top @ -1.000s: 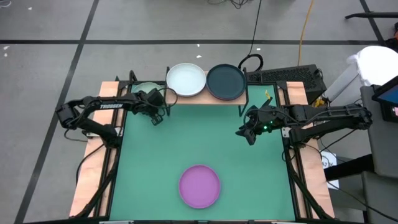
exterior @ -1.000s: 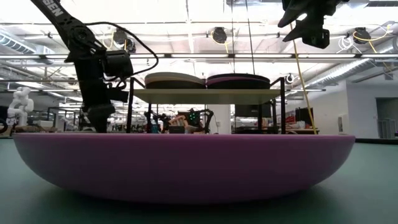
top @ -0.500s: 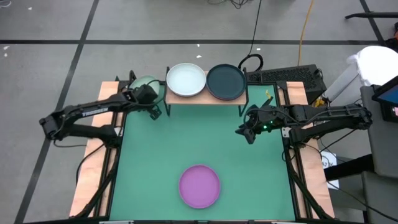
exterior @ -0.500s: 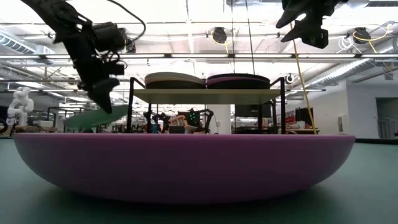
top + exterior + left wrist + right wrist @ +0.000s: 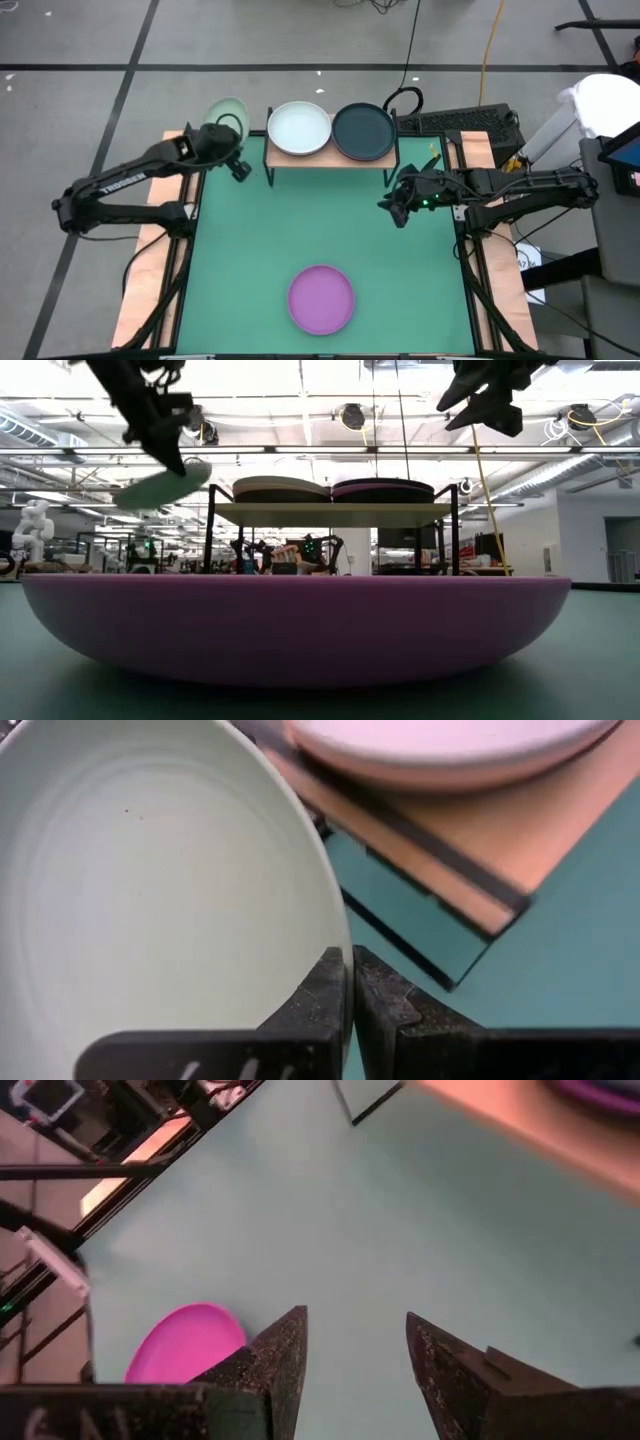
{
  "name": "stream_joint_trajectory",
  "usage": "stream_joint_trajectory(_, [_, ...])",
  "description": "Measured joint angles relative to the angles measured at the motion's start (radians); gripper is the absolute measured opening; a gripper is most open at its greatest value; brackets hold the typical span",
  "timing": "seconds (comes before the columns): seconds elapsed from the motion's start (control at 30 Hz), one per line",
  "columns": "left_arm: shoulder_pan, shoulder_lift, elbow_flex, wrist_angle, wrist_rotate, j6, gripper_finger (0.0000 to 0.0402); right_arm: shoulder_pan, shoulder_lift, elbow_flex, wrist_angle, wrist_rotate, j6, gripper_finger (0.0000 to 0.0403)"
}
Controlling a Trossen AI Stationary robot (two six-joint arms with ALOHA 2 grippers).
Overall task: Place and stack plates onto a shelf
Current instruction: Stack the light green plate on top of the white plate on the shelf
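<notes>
Nearest the front edge of the tabletop (image 5: 250, 240), the pink plate (image 5: 321, 298) lies flat on the green mat, untouched and well apart from both arms. You have not yet dealt with it.

Farther back on the right side, the right claw (image 5: 397, 212) hangs above the mat with its fingers apart and nothing between them. It waits near the right end of the shelf (image 5: 330, 158), not touching it.

On the left side, the left claw (image 5: 237, 168) is clamped on the rim of the mint green plate (image 5: 226, 115). The left wrist view shows both fingers pinched together on the plate's edge. The low view shows the plate lifted clear of the tabletop, tilted, and roughly level with the shelf top, just beside the shelf's left end.

At the back, the shelf carries the pale white-blue plate (image 5: 298, 128) on its left half and a dark teal plate (image 5: 363, 131) on its right half, side by side.

The step in hand is the carry of the mint green plate to the shelf. The next move likely calls for you to bring the plate over the pale white-blue plate, level it, and lower it until the two nest. Clear the shelf's edge and leg on approach. Part the claw only once the plate rests squarely on the stack.
</notes>
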Motion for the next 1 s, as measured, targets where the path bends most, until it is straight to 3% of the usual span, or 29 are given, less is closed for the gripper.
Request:
stream_joint_trajectory(0.2, [-0.015, 0.001, 0.168, -0.12, -0.026, -0.032, 0.0009, 0.0, 0.0, 0.0, 0.005, 0.102, -0.007, 0.0155])
stream_joint_trajectory(0.33, [-0.014, 0.0, 0.25, -0.134, -0.034, -0.027, 0.0009, 0.0, 0.0, 0.0, 0.024, 0.103, -0.008, 0.0155])
stream_joint_trajectory(0.43, [-0.015, 0.001, 0.298, -0.145, -0.034, -0.038, 0.0009, 0.0, 0.0, 0.0, 0.037, 0.093, -0.01, 0.0155])
stream_joint_trajectory(0.67, [-0.045, 0.001, 0.39, -0.208, -0.035, -0.068, 0.0009, 0.03, 0.0, 0.0, 0.033, -0.036, -0.011, 0.0155])
stream_joint_trajectory(1.0, [-0.128, 0.017, 0.449, -0.224, -0.044, -0.09, 0.0009, 0.116, 0.0, 0.0, 0.03, -0.037, -0.033, 0.0155])
